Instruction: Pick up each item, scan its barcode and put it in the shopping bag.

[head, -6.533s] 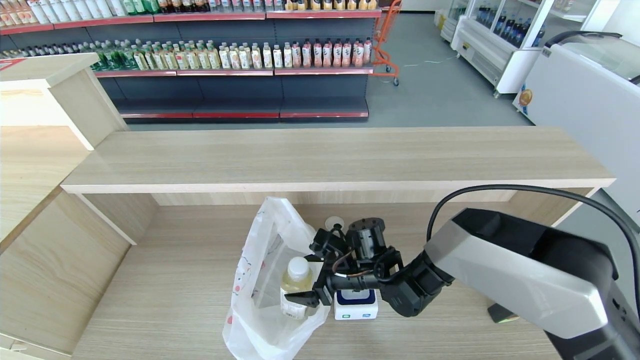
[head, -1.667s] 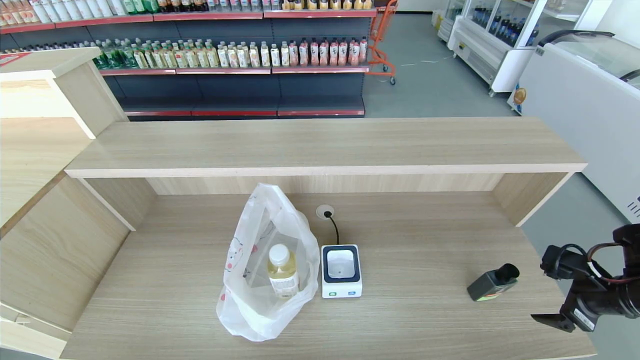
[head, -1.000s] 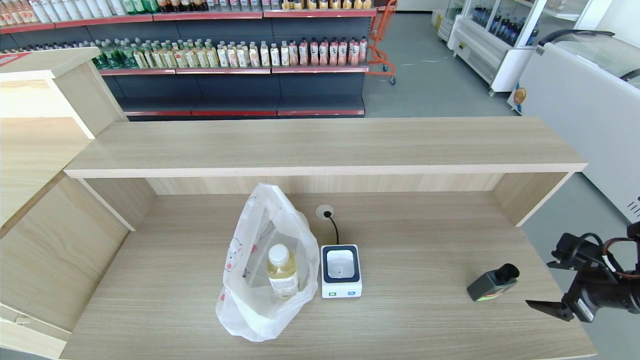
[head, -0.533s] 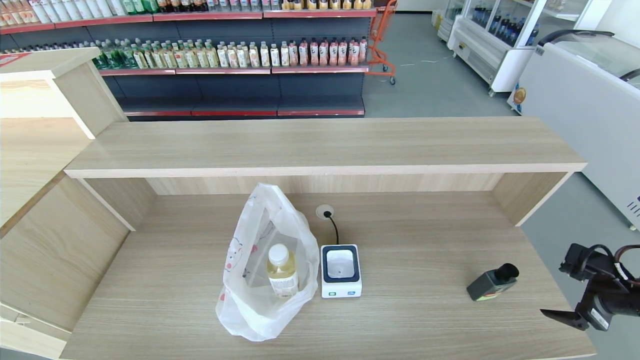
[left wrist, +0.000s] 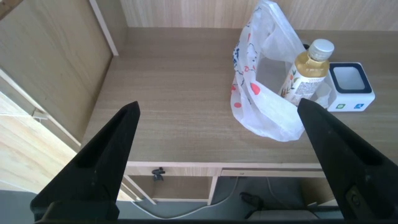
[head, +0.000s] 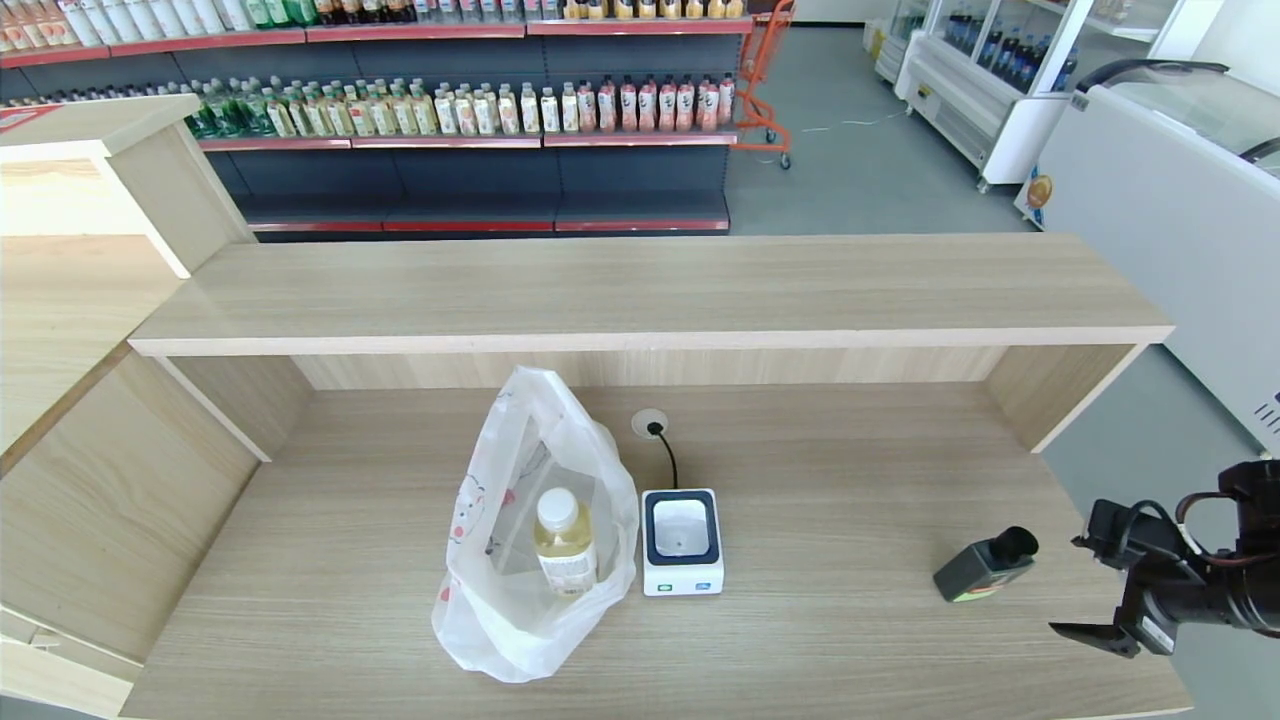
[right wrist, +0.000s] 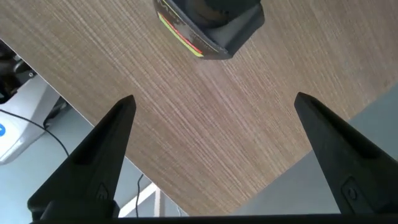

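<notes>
On the counter [head: 850,470], far out at the 3 o'clock side, a small dark bottle [head: 985,568] with a black cap stood upright. It was the one thing left outside the shopping bag [head: 470,610]. The bag stood open near the middle of the counter, with a yellow drink bottle [head: 565,545] standing up inside it. Just at the bag's 3 o'clock sat the white scanner [head: 682,540], with its window facing up.

The right claw [head: 1095,585] reached in over the counter's edge, near the dark bottle's 4 o'clock but not touching it. Its two fingers were spread wide and it held nothing. The left claw [left wrist: 217,162] was wide and empty too, off the near edge of the counter and well apart from the bag.

The step in hand looked like going for the dark bottle. Next, the right claw would likely need to slide toward 9 o'clock, put one finger on each side of the bottle and squeeze. The bottle looked flat-sided, so it would hardly roll if it got bumped. After that, its barcode would have to face the scanner window.
</notes>
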Tool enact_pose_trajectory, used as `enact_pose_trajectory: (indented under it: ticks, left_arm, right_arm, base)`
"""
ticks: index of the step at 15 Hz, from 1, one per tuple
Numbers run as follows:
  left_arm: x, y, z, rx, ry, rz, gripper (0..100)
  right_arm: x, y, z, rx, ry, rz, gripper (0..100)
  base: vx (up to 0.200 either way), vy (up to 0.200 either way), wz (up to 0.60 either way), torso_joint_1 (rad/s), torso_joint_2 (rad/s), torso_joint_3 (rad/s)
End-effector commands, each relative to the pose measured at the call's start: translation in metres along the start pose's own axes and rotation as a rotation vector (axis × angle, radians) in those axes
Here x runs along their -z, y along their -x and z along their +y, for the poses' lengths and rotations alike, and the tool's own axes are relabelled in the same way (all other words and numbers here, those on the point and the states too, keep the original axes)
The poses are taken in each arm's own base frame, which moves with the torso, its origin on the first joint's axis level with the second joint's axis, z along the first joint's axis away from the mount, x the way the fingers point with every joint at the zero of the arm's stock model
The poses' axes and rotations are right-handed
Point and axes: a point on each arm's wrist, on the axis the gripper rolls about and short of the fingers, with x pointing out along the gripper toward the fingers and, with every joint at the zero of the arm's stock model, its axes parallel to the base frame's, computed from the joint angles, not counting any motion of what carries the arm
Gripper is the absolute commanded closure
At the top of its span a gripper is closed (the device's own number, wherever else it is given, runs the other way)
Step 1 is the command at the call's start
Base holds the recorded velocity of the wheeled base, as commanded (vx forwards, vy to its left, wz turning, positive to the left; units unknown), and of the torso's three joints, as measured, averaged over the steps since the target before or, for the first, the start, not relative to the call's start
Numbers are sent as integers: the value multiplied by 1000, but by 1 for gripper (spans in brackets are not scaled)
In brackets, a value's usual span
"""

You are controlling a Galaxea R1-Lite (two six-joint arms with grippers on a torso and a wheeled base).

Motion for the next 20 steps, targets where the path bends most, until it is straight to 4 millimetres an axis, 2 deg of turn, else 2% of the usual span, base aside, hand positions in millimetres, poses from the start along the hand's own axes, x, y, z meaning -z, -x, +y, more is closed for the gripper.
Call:
enact_pose_trajectory:
  ticks: [1, 5, 11, 12, 18, 20]
  left_arm:
    - [0, 0, 0, 0, 0, -1, 0]
    - [0, 0, 0, 0, 0, -1, 0]
    - [0, 0, 0, 0, 0, -1, 0]
    - [0, 0, 0, 0, 0, -1, 0]
    - [0, 0, 0, 0, 0, -1, 0]
    - [0, 0, 0, 0, 0, -1, 0]
  right_arm:
    - [1, -16, 2, -44, 1, -13, 0]
    - [-10, -41, 3, -103, 42, -72, 0]
    - [-19, -62, 6, -128, 97, -123, 0]
    - [-20, -62, 6, -128, 101, -126, 100]
    - [-22, -64, 6, -130, 111, -131, 100]
    - [-27, -57, 3, -109, 114, -149, 100]
  base:
    - [0, 0, 0, 0, 0, 0]
    - [0, 0, 0, 0, 0, 0]
    - [0, 0, 0, 0, 0, 0]
    - [0, 0, 0, 0, 0, 0]
    - [0, 0, 0, 0, 0, 0]
    - [0, 0, 0, 0, 0, 0]
